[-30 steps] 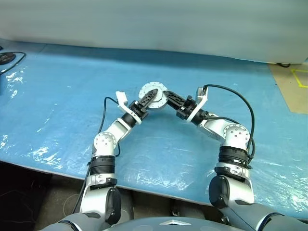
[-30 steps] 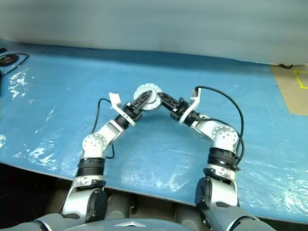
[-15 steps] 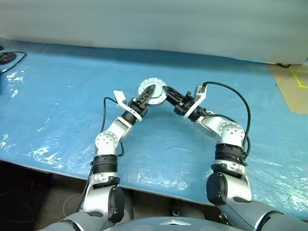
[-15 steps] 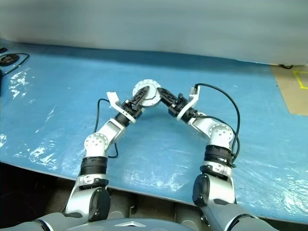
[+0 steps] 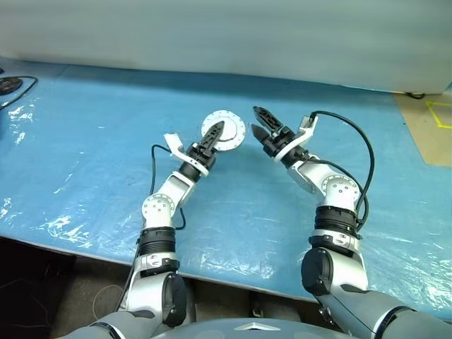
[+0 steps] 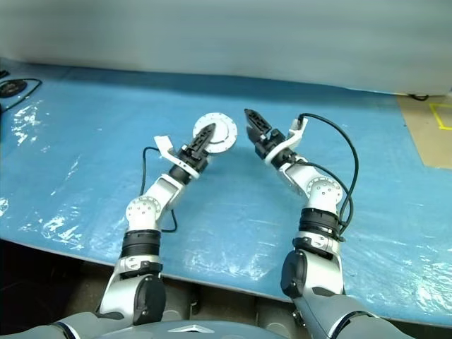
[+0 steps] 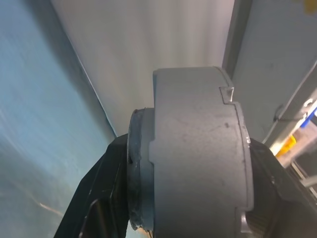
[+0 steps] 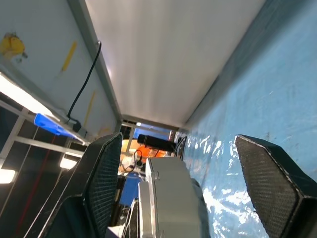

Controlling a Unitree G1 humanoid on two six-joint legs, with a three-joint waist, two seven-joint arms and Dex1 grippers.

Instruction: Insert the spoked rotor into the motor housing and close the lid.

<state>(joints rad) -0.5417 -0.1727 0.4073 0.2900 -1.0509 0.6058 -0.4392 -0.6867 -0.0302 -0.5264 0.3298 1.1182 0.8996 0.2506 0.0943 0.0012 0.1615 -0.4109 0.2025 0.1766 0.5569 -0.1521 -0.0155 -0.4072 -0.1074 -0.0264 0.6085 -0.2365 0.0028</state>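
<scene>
Now my left gripper (image 5: 217, 130) is pinched on the motor housing (image 5: 224, 131) and holds it up above the blue table cover (image 5: 85, 141) — one black finger crosses the round silver face in the head views, with small dots around its rim. From my left wrist, the housing (image 7: 198, 153) shows edge-on as a thick grey drum clamped between my two dark fingers (image 7: 106, 193), a narrower collar sticking out on one side. I cannot tell from these views whether the lid or the spoked rotor is already on or in it; the face I see is plain silver.

My right gripper (image 5: 260, 123) is spread wide and holds nothing. It sits just beside the housing, on its right, apart from it, fingers pointing up and away from me. From my right wrist, both textured finger pads (image 8: 106, 173) stand far apart, and the housing (image 8: 166, 203) shows between them lower down, edge-on.

A black cable (image 5: 353, 152) loops from my right wrist.
</scene>
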